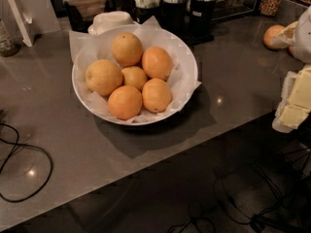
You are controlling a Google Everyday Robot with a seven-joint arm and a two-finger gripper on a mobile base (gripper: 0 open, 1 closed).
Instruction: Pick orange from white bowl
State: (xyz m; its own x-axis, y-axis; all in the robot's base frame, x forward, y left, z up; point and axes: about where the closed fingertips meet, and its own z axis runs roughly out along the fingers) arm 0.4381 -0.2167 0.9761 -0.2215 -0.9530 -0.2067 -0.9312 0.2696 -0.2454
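a wide shallow round white bowl (160, 119) lined with crinkled white paper is seen on the glossy grey surface (233, 81), left of centre. six round dimpled fruits are piled in it, all touching. the large yellow-orange orange (103, 77) at the bowl's left side is taken as the target. it rests against the smallest fruit in the middle and the front-left one, with its top fully exposed. the robot's cream-and-white hand (294, 103) is cut off at the right frame edge, near the surface's front edge and well apart from the bowl. whether it is open or closed cannot be told, and no fruit is seen held in it. step judged: the approach is not yet begun, as all six fruits lie in the bowl. the next move is judged to call for a reach leftward over the bowl, above the two deeper-orange fruits on its right side. a descent from above onto the target would then be needed, with paper lining and neighbours kept out of the grasp. touching neighbours may be nudged and rolled. a small white lidded dish (112, 21) sits just behind the bowl and dark cups of packets (175, 11) further back, both judged outside the reach path.
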